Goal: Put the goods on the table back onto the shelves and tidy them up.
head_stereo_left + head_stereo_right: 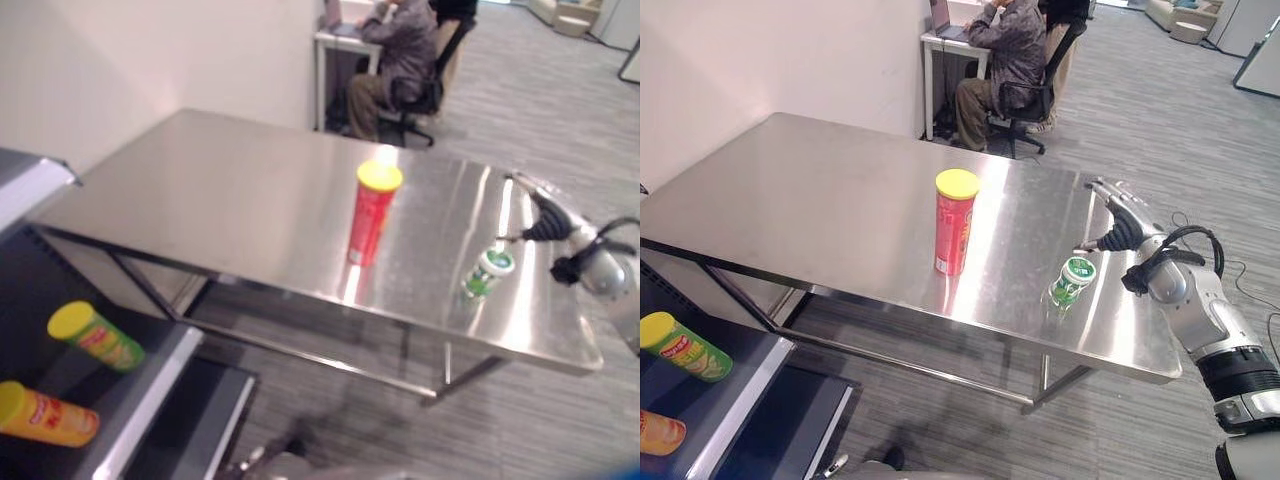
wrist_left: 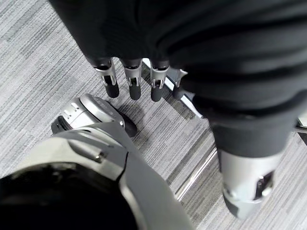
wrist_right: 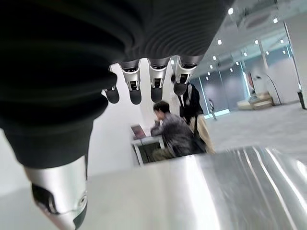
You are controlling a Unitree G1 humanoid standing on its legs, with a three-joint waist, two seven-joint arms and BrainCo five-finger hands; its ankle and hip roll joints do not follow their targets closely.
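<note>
Right eye view: steel table (image 1: 820, 200) on grey carpet (image 1: 1160, 110).

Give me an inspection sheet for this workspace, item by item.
Surface: steel table, shiny.
Job's things: red can with yellow lid upright mid-table; green-and-white bottle near the right edge; two yellow-lidded cans standing on the shelf.
Clutter: nothing seen.
Hands: right robot hand open above the table beside the bottle; left robot hand open, over the floor.
Cables: black cables on the right robot arm and on the carpet right of the table.
Surroundings: seated person at a desk.
</note>
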